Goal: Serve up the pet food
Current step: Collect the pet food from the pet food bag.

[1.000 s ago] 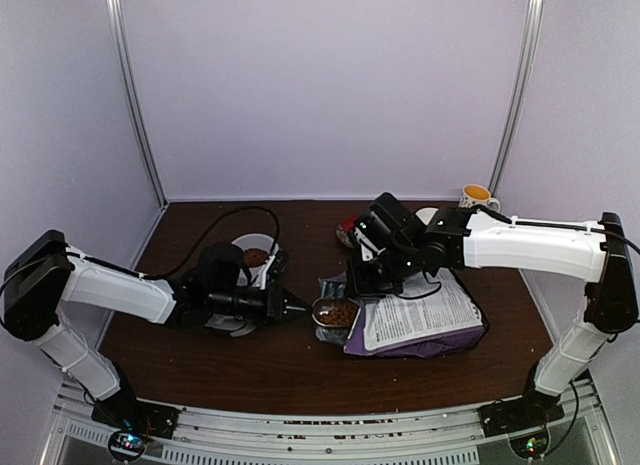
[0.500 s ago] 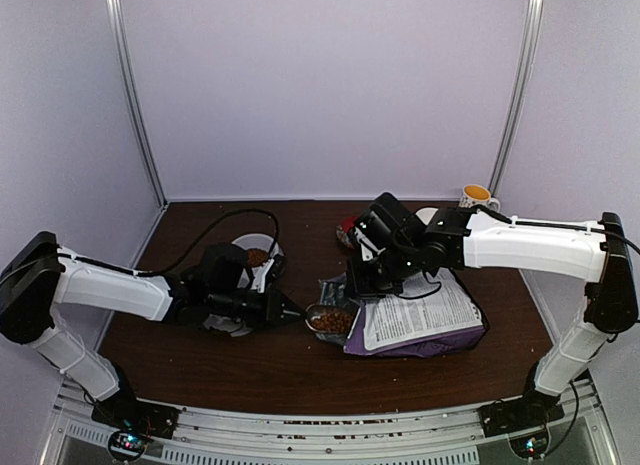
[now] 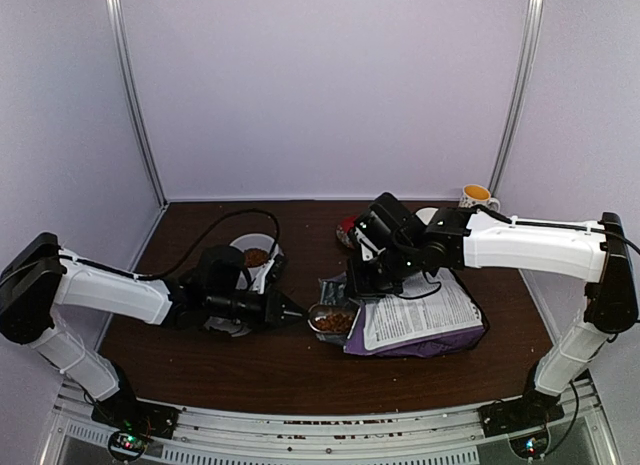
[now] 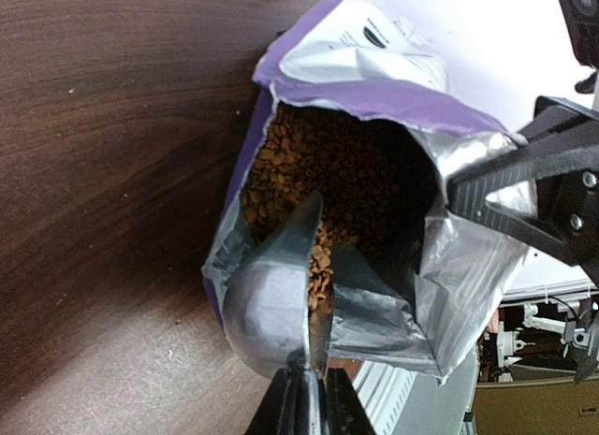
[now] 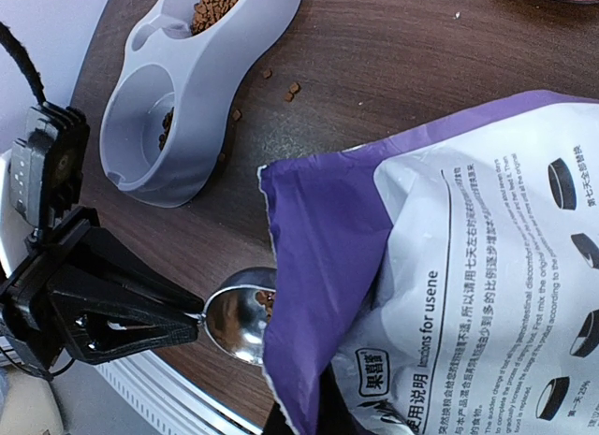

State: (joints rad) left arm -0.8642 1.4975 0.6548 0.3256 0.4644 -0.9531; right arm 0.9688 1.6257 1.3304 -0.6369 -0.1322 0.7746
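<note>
Spoon (image 4: 267, 299) is dipping into pet food (image 4: 328, 164) inside the bag (image 5: 318, 267), left gripper (image 4: 307, 409) squeezing its handle, right gripper (image 4: 457, 195) pinching the bag.

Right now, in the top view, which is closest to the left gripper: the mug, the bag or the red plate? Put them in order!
1. Bag: just right of the left gripper, whose spoon reaches into its mouth.
2. Red plate: farther back, behind the bag.
3. Mug: far back right corner.

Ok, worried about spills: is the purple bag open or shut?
Open: the purple bag gapes at its mouth, pet food visible inside.
</note>
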